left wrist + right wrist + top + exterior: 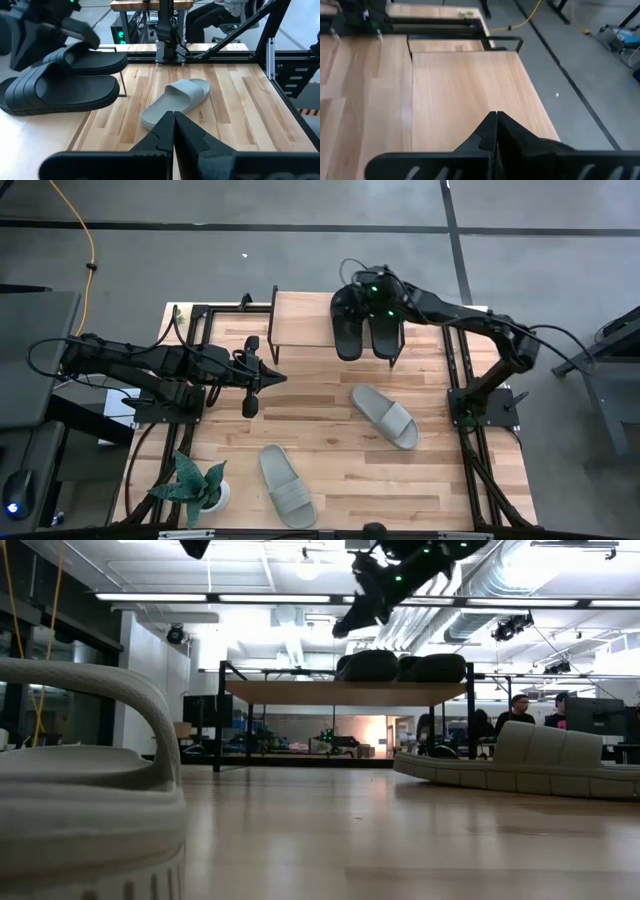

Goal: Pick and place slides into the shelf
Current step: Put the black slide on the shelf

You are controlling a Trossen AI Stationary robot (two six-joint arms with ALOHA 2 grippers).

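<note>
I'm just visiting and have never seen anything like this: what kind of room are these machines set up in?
Probably a robotics lab or workshop in an open-plan office. Beyond the table the low view shows exposed ceiling ducts, strip lights and people seated at desks with monitors.
</note>
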